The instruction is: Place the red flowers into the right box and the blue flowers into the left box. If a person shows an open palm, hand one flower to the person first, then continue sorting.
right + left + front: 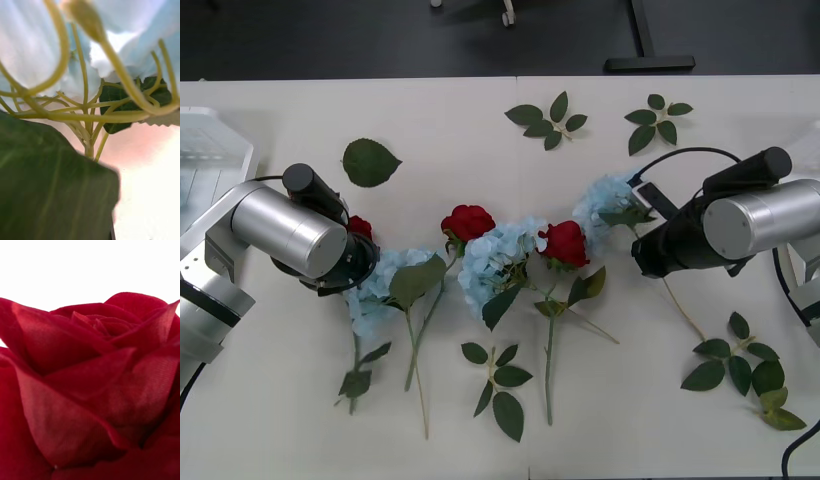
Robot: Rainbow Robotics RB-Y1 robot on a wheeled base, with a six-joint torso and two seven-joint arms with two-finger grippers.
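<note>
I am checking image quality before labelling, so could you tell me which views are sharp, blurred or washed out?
Front view: evenly lit, sharp, soft shadows under the flowers. Right wrist view: blue flower stems fairly clear, big leaf up close badly blurred. Left wrist view: red rose sharp, background blown out white.

white table (300,440), loose green leaf sprigs (546,120), single leaf (370,161)

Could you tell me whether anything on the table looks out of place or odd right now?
Loose green leaf sprigs lie scattered on the white table, apart from the deep-red roses and pale blue hydrangea clusters, which overlap in a tangled row.
</note>
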